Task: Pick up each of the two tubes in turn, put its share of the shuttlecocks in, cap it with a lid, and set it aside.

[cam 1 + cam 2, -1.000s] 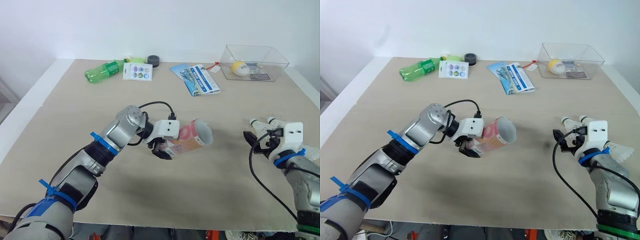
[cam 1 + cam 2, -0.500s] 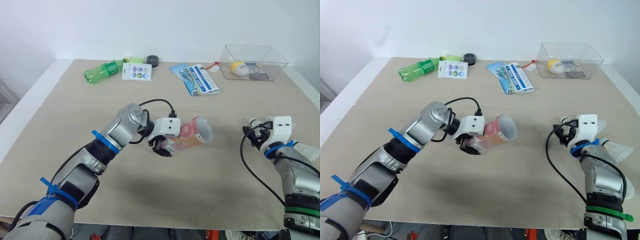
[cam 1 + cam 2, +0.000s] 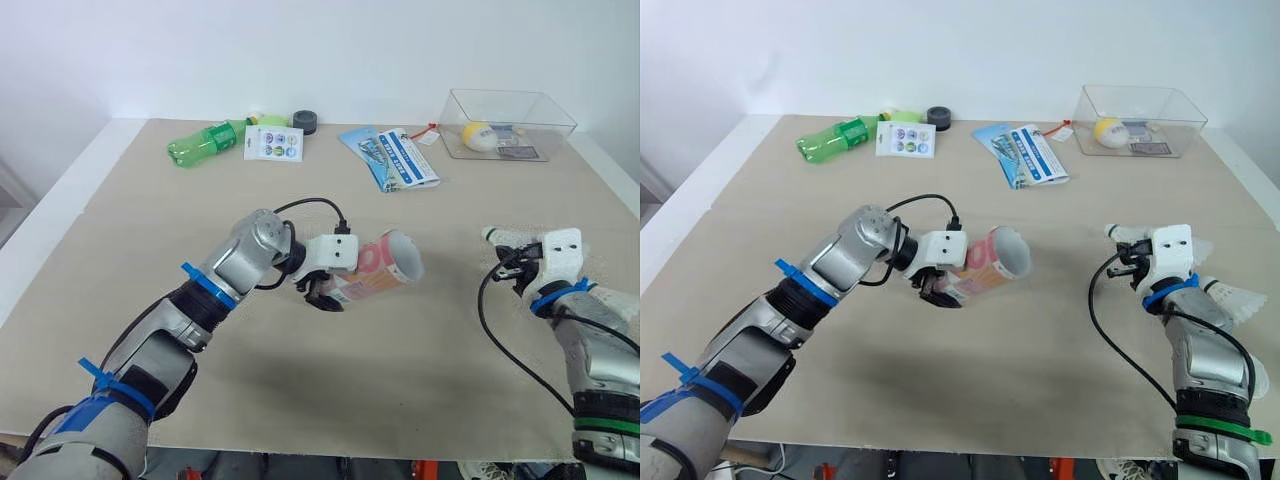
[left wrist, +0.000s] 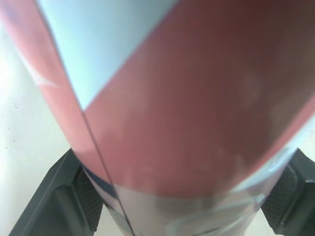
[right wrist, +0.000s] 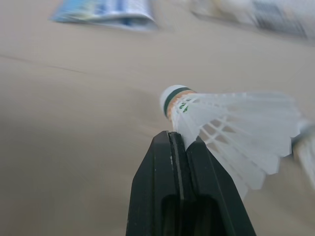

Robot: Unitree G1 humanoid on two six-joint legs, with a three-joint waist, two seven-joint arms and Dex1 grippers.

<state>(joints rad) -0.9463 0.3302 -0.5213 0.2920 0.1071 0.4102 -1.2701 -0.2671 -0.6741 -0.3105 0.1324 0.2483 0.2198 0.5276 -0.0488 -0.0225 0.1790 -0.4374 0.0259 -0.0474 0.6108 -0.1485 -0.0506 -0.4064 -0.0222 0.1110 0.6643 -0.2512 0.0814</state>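
The right tool [image 5: 176, 139] pinches a shuttlecock [image 5: 219, 123], the left tool [image 3: 322, 297] clamps the uncapped tube [image 3: 386, 271], so loading looks barely begun.

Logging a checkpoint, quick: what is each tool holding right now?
Left tool: shut on the tube.
Right tool: shut on a shuttlecock.

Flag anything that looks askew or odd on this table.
The green plastic bottle lies on its side near the far edge. The right tool pinches the white feather shuttlecock by its skirt, not the cork.
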